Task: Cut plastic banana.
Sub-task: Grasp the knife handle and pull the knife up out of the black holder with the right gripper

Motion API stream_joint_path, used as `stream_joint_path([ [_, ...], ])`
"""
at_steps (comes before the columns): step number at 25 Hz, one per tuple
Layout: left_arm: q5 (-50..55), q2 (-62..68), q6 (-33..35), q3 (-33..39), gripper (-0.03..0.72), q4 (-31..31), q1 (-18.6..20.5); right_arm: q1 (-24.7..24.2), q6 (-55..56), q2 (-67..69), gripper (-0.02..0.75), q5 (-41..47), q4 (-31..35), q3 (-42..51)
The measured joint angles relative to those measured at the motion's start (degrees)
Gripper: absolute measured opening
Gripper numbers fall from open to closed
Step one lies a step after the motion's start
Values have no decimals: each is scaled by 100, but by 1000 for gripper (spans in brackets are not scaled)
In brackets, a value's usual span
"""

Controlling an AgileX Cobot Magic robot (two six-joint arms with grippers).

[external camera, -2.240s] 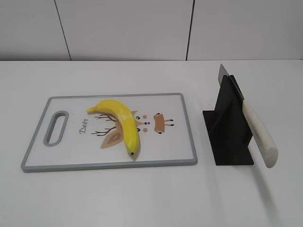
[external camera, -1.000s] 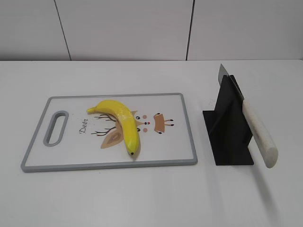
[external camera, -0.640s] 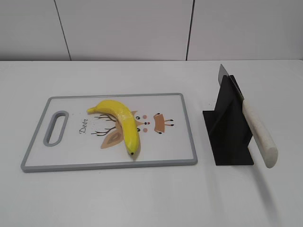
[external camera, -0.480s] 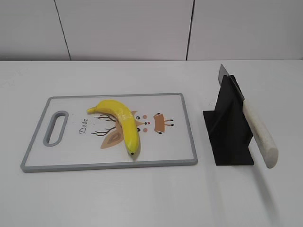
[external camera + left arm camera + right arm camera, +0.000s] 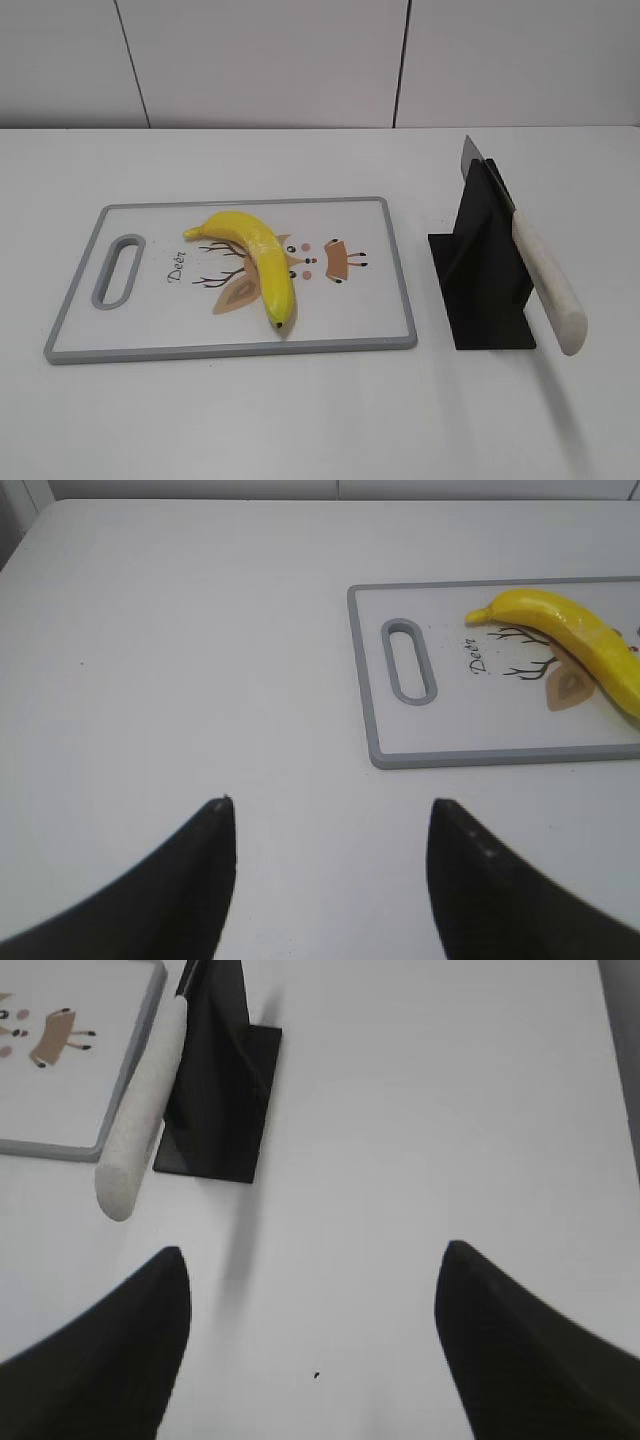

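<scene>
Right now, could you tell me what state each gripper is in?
Left gripper: open, holding nothing, above bare table.
Right gripper: open, holding nothing, short of the knife.

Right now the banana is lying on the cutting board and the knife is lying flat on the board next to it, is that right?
Not quite. The plastic banana does lie on the cutting board, but the knife is not on the board. It rests tilted in the black stand on the table to the right of the board, with its white handle sticking out toward the camera. The exterior view shows this.
</scene>
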Motion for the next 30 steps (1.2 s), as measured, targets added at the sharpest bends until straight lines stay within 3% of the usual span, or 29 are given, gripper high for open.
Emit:
stream_joint_path([
  [6, 0, 0, 0, 0, 570, 0, 0, 137, 570, 1229, 530, -21, 149, -341],
  [12, 0, 0, 0, 0, 570, 0, 0, 963, 810, 2096, 463, 60, 219, -746],
  [17, 0, 0, 0, 0, 570, 0, 0, 1401, 1049, 2902, 491, 338, 234, -1260],
  [21, 0, 0, 0, 0, 570, 0, 0, 1415, 1107, 3678, 557, 492, 234, -1675],
  [30, 0, 0, 0, 0, 570, 0, 0, 1415, 1126, 5319, 571, 688, 293, -2389],
])
